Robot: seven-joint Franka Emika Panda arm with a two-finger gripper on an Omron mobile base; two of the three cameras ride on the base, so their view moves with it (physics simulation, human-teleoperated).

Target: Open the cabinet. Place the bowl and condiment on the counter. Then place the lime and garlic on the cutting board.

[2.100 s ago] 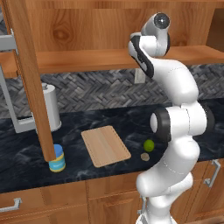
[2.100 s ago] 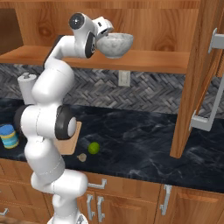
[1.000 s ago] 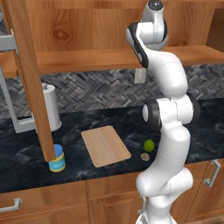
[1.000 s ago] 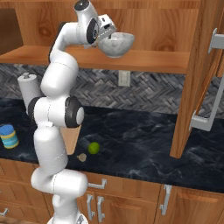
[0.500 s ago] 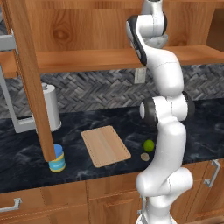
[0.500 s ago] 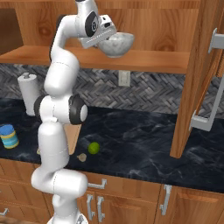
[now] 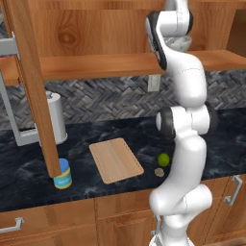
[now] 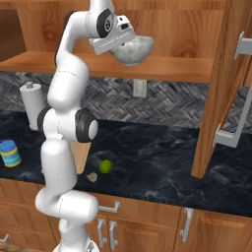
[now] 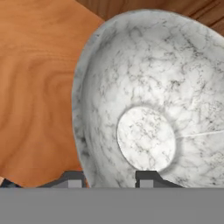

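Speckled grey-white bowl [image 8: 132,49] up just above the cabinet [image 8: 162,66] shelf, near its front edge, rim pinched between the fingers of the tool [image 9: 109,177]. Down on the counter [image 7: 29,178]: condiment [image 7: 62,174] near the front edge, cutting board [image 7: 116,159] mid-counter, lime [image 7: 164,159] and garlic [image 7: 159,172] just right of it.

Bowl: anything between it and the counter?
Nothing visible. The bowl hangs just above the cabinet shelf with the gripper straddling its rim; the open front drops straight to bare counter below.
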